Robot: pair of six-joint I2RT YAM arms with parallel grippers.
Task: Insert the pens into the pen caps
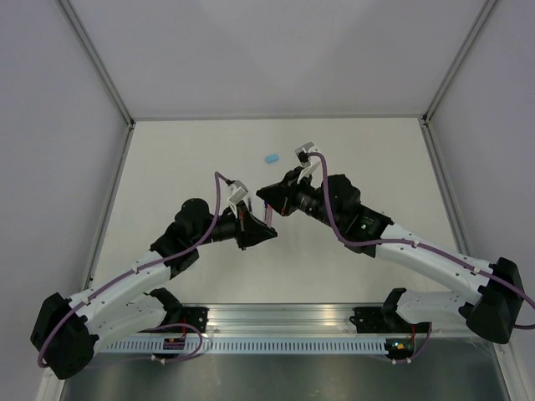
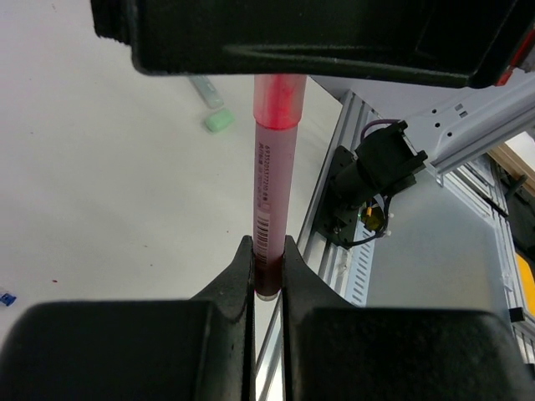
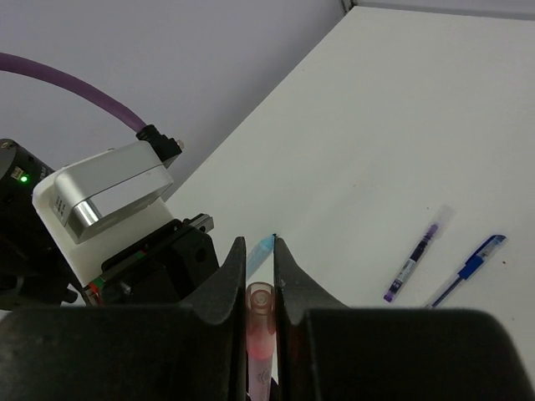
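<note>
My left gripper (image 2: 267,251) is shut on the tail end of a pink pen (image 2: 272,184) with a barcode on its barrel. The pen runs straight up to my right gripper (image 3: 259,244), which is shut on a pink pen cap (image 3: 260,307). In the left wrist view the pen's far end sits in this cap (image 2: 278,98). In the top view both grippers, left (image 1: 261,227) and right (image 1: 269,200), meet tip to tip above the table's middle. A light blue cap (image 1: 270,157) lies on the table beyond them.
A pale green marker cap (image 2: 220,121) lies on the table. A purple pen (image 3: 414,266) and a dark blue pen (image 3: 472,267) lie side by side. A pale blue marker (image 3: 261,251) shows behind my right fingertips. The aluminium rail (image 2: 334,209) runs along the near edge.
</note>
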